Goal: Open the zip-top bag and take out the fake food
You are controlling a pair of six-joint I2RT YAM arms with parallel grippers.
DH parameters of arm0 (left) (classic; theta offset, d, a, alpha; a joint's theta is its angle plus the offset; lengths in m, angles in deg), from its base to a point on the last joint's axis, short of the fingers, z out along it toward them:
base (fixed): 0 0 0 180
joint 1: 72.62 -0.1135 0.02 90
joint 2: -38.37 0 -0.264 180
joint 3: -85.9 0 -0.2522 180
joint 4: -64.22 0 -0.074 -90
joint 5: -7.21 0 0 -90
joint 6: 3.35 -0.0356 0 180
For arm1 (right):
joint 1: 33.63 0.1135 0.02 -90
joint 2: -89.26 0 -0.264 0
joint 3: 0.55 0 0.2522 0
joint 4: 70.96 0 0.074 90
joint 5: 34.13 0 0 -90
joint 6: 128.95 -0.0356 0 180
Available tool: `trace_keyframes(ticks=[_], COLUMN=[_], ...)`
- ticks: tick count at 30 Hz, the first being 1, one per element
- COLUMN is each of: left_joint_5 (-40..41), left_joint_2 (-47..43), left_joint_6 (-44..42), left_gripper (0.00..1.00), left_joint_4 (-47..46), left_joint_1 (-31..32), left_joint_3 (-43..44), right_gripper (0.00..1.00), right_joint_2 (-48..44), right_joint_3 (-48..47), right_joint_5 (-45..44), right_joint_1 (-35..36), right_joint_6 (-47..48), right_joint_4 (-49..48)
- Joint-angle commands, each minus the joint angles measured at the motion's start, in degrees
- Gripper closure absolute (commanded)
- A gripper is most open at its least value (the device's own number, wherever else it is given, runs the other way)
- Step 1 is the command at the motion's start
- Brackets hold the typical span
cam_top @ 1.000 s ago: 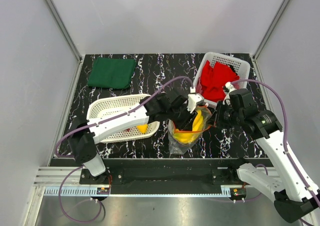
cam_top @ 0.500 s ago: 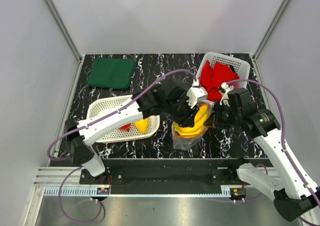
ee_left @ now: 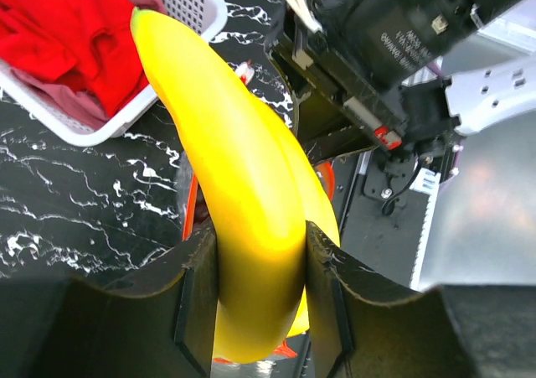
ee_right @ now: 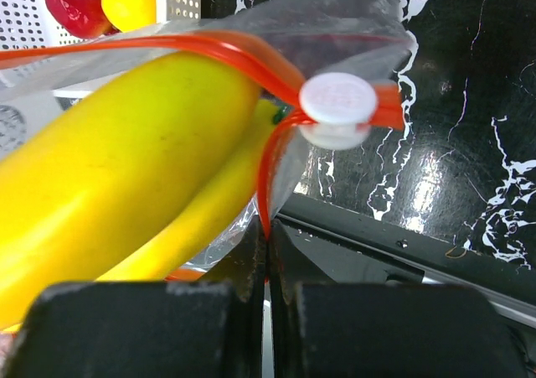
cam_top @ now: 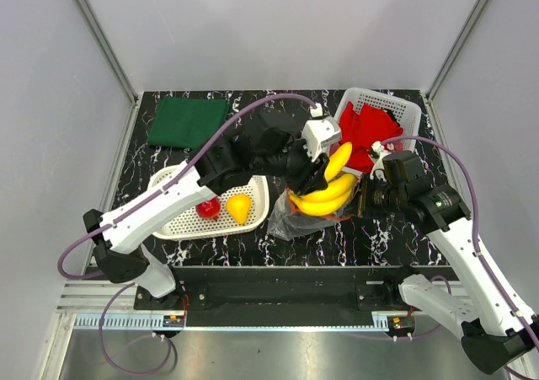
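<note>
Far left, a green cloth (cam_top: 188, 122) is lying flat on the dark marbled worktop (cam_top: 253, 110). In front of it, the white mesh basket (cam_top: 173, 178) is already holding a red fruit (cam_top: 207, 206) and a pear (cam_top: 239, 206), side by side.

Moving to centre, the left gripper (cam_top: 318, 173) is clamping the banana bunch (cam_top: 328, 190) across its middle, jaws pressing both sides. The bunch is hanging partly inside the mouth of the zip-top bag (cam_top: 290, 224), which is sagging onto the worktop below. That bunch is looking stiff, light and glossy, so probably slippery, and the mid-curve hold is suiting it.

Further right, the right gripper (ee_right: 268, 261) is pinching the bag's edge, jaws fully closed on the film by the orange-red zip strip (ee_right: 226, 51). The film is thin, floppy and crinkly, so the firmer strip is looking like the better place to grip. Beyond, a second basket (cam_top: 404, 104) is carrying a red cloth (cam_top: 362, 136).

The bag's crumpled bottom is hard to read, no grape cluster is showing anywhere, and the jaws are covering the bunch's lower end.
</note>
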Motion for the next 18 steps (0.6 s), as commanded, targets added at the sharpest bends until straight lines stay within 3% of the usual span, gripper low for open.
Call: trace_keyframes(ticks=[1,4,6,13,14,18], left_joint_5=[4.94,4.52,-2.06,-12.09,-16.37,-20.01], left_joint_2=[-1.96,-5.73,-9.32,-7.15,-7.23,-10.74], left_joint_6=[8.08,13.7,17.74,27.24,29.09,34.99], left_gripper=[1.0,1.0,1.0,1.0,1.0,1.0], left_joint_4=[-4.67,-8.17,-14.75,-18.46,-22.91,-31.11], left_joint_1=[0.0,-1.49,-3.68,-5.8,-6.5,-9.92], left_joint_3=[5.07,2.71,-0.36,-5.19,-7.22,-16.1], right_gripper=[1.0,1.0,1.0,1.0,1.0,1.0], right_joint_2=[-0.35,-0.62,-0.79,-2.29,-3.07,-4.04], right_joint_3=[0.56,0.82,0.83,0.56,0.82,0.3], right_joint_5=[-1.01,-2.24,-2.07,4.43,4.53,-2.03], right_joint_1=[0.38,0.38,0.38,0.38,0.38,0.38], right_joint_6=[-0.23,-1.29,-1.9,-5.5,-6.12,-5.86], right_joint_4=[-0.53,-0.79,-1.32,-7.2,-8.26,-5.46])
